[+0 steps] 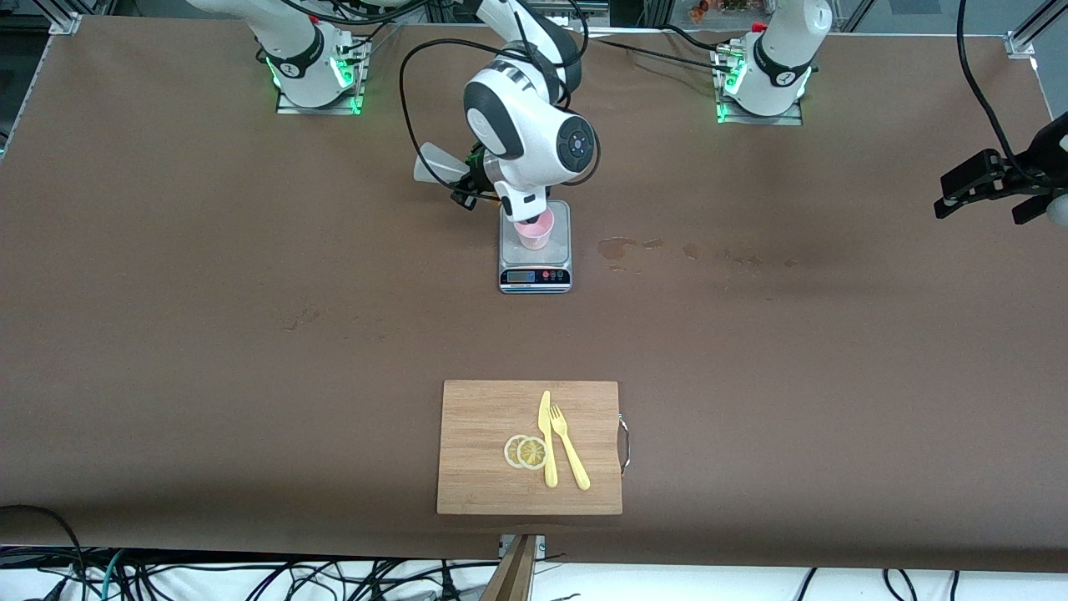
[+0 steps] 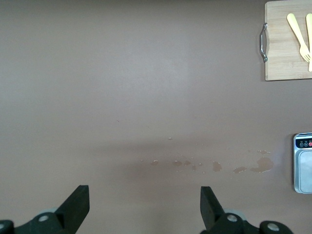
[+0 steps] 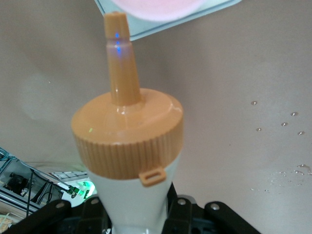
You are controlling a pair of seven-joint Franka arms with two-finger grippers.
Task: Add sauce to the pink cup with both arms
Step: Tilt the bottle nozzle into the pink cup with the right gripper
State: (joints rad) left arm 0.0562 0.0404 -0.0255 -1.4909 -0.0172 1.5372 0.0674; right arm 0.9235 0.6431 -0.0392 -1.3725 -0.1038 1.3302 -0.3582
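Observation:
My right gripper (image 1: 471,179) is shut on the sauce bottle (image 1: 435,164) and holds it tipped over beside the grey scale (image 1: 535,265). The pink cup (image 1: 534,230) stands on the scale; my right wrist hides its upper part and the nozzle. In the right wrist view the bottle's whitish body sits between the gripper (image 3: 134,212) fingers. Its orange cap (image 3: 127,141) and nozzle point at the rim of the pink cup (image 3: 156,7) on the scale (image 3: 214,9). My left gripper (image 1: 984,200) waits open and empty over bare table at the left arm's end, and it shows wide open in the left wrist view (image 2: 145,197).
A wooden cutting board (image 1: 484,451) lies near the front edge with two lemon slices (image 1: 526,452), a yellow knife (image 1: 546,438) and a yellow fork (image 1: 569,446). Wet stains (image 1: 617,247) mark the table beside the scale, toward the left arm's end.

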